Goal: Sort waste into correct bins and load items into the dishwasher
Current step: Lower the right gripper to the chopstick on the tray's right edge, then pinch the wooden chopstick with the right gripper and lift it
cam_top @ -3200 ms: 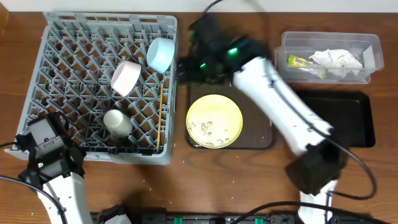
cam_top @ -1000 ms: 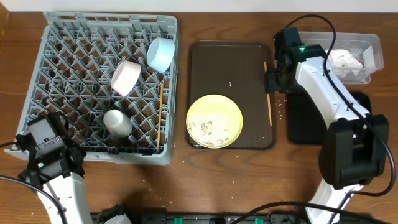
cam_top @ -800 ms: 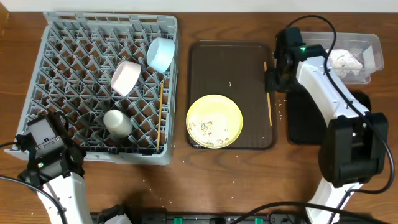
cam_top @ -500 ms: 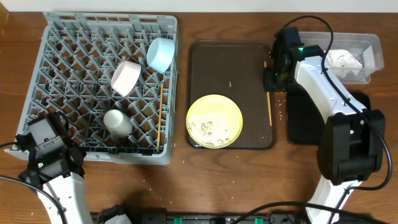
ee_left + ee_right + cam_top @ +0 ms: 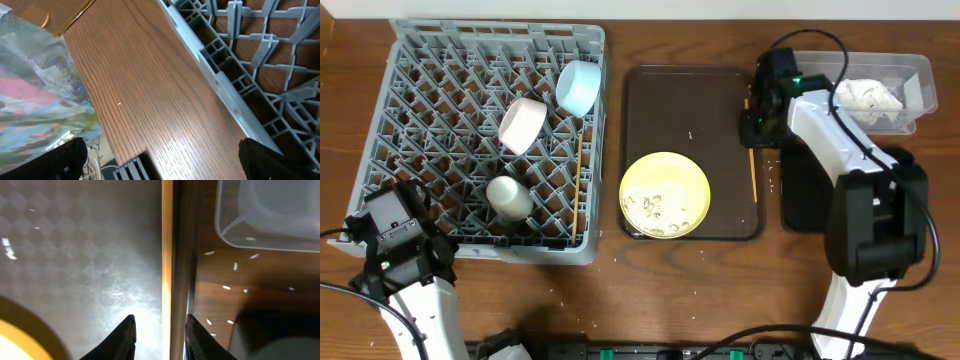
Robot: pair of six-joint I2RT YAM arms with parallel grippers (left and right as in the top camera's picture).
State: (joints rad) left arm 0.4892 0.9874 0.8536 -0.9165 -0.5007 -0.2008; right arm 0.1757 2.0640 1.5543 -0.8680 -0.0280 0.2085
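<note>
Now the right end effector (image 5: pixel 160 326) is only partly open over a thin wooden chopstick (image 5: pixel 166 240). It looks light, stiff and may roll, so pinch its middle.

Smooth white shells (image 5: pixel 830 130), black joints (image 5: pixel 868 235), a green light (image 5: pixel 798 80), a black right tool (image 5: pixel 159 330).

text: none legible | labels: none | numbers: none
</note>
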